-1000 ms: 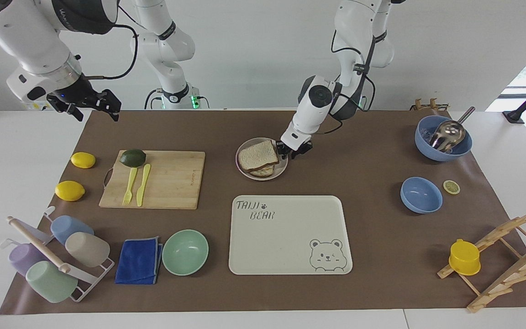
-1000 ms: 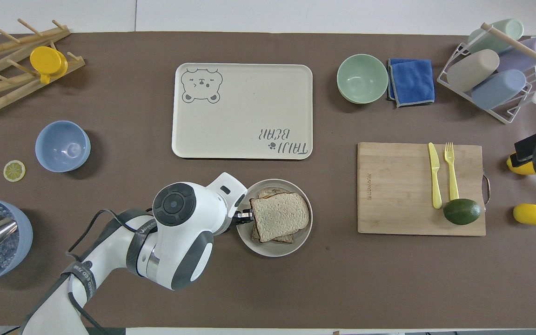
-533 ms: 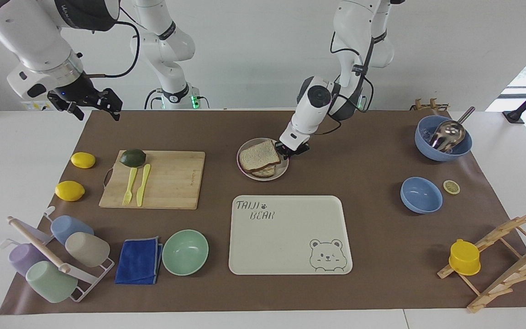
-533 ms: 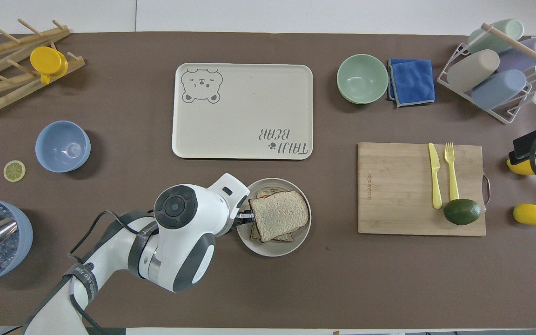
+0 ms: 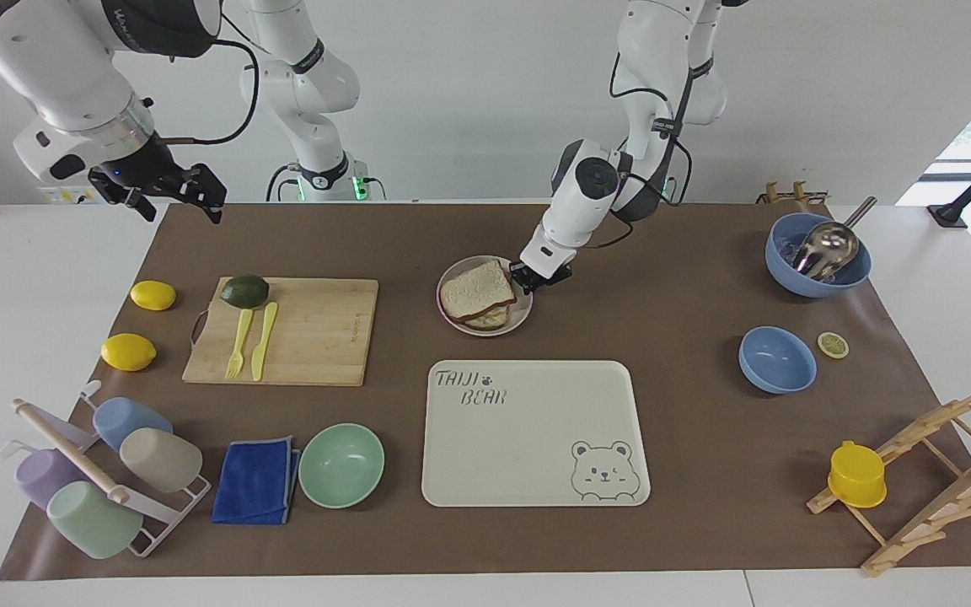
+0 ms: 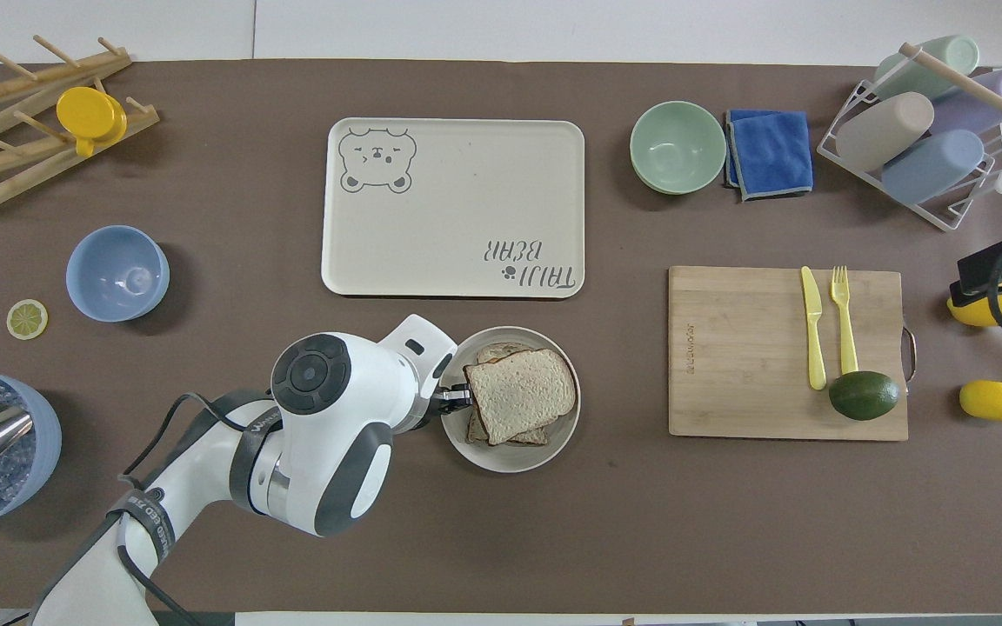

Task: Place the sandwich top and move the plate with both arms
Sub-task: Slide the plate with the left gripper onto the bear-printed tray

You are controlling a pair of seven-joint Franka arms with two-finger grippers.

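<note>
Brown paper covers the counter (image 5: 688,455), and the plate (image 5: 520,319) sits near its middle, closer to the robots than the bear tray (image 5: 536,447). The sandwich top (image 5: 475,290) already lies on the toast, skewed rather than square. My left gripper (image 5: 539,279) is at the plate's edge on the left arm's end; its jaws look pinched on the rim, though I cannot tell for sure. My right gripper (image 5: 172,192) waits over the counter's side edge, jaws spread. If I drag one-handed, the plate may tilt and the loose slice slide off.
</note>
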